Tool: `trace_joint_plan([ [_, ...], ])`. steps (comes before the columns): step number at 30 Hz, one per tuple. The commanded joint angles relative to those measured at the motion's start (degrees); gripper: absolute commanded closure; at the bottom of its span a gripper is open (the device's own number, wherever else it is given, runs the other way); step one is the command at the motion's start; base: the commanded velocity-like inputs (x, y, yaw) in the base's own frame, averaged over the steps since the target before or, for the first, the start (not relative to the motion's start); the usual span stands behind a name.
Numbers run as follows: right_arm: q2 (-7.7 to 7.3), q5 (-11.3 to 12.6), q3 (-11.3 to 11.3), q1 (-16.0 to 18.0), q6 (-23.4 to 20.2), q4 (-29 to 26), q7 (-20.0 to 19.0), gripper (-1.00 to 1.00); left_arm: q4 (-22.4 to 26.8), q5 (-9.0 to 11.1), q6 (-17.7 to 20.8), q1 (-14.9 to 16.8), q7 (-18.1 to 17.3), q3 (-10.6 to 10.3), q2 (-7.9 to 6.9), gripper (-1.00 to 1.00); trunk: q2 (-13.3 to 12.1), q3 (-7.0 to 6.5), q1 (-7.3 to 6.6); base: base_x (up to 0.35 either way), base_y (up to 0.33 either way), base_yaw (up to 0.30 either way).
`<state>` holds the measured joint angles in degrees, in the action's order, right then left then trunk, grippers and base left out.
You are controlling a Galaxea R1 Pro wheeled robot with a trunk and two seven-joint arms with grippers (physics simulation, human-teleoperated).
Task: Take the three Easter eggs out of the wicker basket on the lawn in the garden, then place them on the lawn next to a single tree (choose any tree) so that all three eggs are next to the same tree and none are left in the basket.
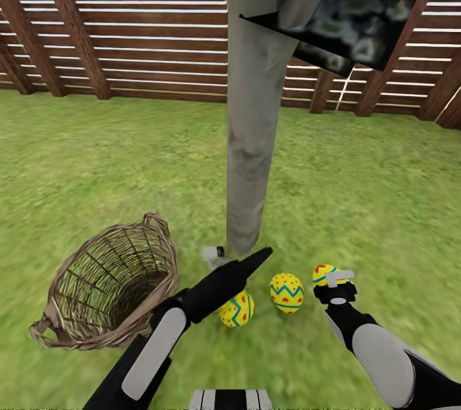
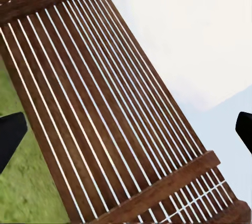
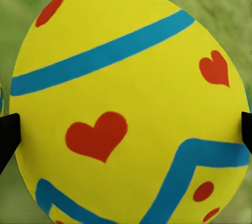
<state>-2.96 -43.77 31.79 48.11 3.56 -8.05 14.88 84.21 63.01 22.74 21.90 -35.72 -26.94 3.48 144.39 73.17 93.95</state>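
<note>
Three yellow Easter eggs with blue zigzag bands and red marks lie on the lawn [image 1: 358, 160] at the foot of the tree [image 1: 251, 141], a straight pale grey-brown trunk. The left egg [image 1: 238, 311] and the middle egg [image 1: 286, 292] sit close together before the trunk. The right egg [image 1: 323, 274], with its red hearts [image 3: 131, 103], lies just beyond them. The wicker basket [image 1: 112, 282], grey-brown twigs with a loop handle, leans tilted on the grass left of the trunk, with no eggs inside.

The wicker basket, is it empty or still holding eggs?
Empty: the wicker basket shows only bare weave inside, and three eggs lie on the lawn.
</note>
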Motion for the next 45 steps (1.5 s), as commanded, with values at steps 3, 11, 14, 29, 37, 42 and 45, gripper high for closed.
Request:
trace_joint_plan([
  [3, -0.03, -0.44, 0.47, 0.07, 0.24, 0.01, 0.15, 1.0, -0.01, 0.58, 3.71, 1.18, -0.05, 3.71, -1.2, -1.0, 0.06, 0.71, 0.06, 0.0, 0.0, 0.0],
  [11, -0.03, -0.44, 0.56, 0.06, 0.15, -0.3, 0.15, 1.0, -0.26, 0.27, 4.04, 1.3, 0.03, 3.31, -0.23, -1.0, 0.15, 2.26, 0.24, 0.0, 0.0, 0.0],
  [14, -0.03, -0.44, 0.56, 0.06, 0.14, -0.3, 0.15, 1.0, -0.37, 0.27, 3.85, 1.28, -0.04, 3.26, -0.27, -1.0, 0.15, 2.26, 0.24, 0.0, 0.0, 0.0],
  [29, 0.26, -0.5, 0.41, 0.06, 0.57, -0.35, -0.24, 1.0, -0.65, 0.27, 2.99, 1.21, -0.27, 0.19, -0.33, -1.0, 0.15, 2.26, 0.24, 0.174, -0.117, 0.0],
  [37, 0.17, -0.44, -2.37, 0.06, 0.65, -0.48, 0.03, 1.0, -0.63, 0.27, 3.02, 1.21, -0.23, -0.22, -0.23, -1.0, 0.26, 4.03, 0.45, 0.0, 0.0, 0.0],
  [42, 0.06, 0.18, -2.27, 0.06, 0.49, -0.48, 0.14, 1.0, -0.63, 0.27, 3.02, 1.21, -0.23, -0.29, -0.14, -1.0, 0.33, 5.14, 0.58, 0.0, 0.0, 0.0],
  [45, 0.09, 0.3, -2.26, 0.06, 0.45, -0.42, 0.15, 1.0, -0.63, 0.27, 3.02, 1.21, -0.23, -0.26, -0.14, -1.0, 0.37, 5.81, 0.65, 0.0, 0.0, 0.0],
])
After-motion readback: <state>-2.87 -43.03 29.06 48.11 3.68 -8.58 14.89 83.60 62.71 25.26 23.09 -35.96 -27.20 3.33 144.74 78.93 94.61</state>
